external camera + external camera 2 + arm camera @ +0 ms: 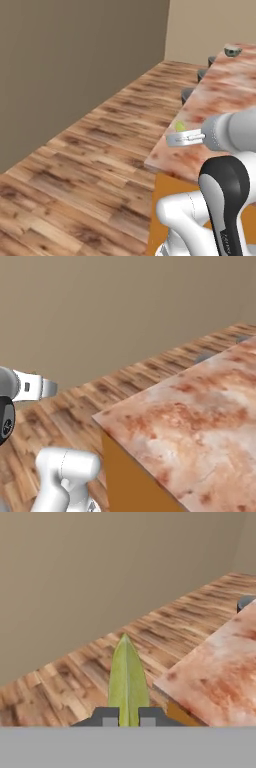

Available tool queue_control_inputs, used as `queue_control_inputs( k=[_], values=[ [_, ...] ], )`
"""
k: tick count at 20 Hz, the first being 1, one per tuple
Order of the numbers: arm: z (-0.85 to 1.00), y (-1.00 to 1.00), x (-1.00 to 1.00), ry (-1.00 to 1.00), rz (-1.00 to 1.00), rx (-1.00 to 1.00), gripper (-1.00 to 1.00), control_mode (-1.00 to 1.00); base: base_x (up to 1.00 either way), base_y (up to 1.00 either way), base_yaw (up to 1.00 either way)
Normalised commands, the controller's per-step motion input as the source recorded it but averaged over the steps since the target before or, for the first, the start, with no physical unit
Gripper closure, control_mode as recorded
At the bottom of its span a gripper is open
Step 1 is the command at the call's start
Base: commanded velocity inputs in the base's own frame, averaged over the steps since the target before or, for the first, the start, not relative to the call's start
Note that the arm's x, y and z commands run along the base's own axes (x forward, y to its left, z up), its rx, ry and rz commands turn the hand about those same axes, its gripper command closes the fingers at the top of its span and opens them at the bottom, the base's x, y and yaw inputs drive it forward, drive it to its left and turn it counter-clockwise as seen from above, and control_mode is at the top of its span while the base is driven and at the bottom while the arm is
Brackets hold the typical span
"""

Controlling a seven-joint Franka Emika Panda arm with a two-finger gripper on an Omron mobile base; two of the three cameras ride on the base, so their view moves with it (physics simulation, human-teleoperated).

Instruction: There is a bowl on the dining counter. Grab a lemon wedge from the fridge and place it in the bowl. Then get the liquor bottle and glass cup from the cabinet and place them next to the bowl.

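A yellow-green lemon wedge (128, 679) stands thin edge-on between my two dark fingertips (105, 716), and my gripper (128, 717) is shut on it. From the left base view the gripper (171, 138) hangs over the near left corner of the dining counter (225, 95), with the lemon wedge (180, 127) showing as a small green spot at its tip. A grey bowl (232, 50) sits at the counter's far end. In the right base view the gripper (52, 388) reaches out over the floor, left of the counter (200, 421).
Dark round stools (188, 94) line the counter's left side over the wooden floor (90, 165). A plain beige wall (75, 65) runs along the left. The counter's orange side panel (130, 481) faces the robot base.
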Motion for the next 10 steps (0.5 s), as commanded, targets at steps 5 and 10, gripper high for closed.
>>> queue_control_inputs(
  k=[5, 10],
  values=[
    [0.00, 0.00, 0.00, 0.00, 0.00, 0.00, 1.00, 1.00, 0.75, 1.00, -0.19],
    [0.00, 0.00, 0.00, 0.00, 0.00, 0.00, 1.00, 1.00, 0.81, 1.00, -0.21]
  ],
)
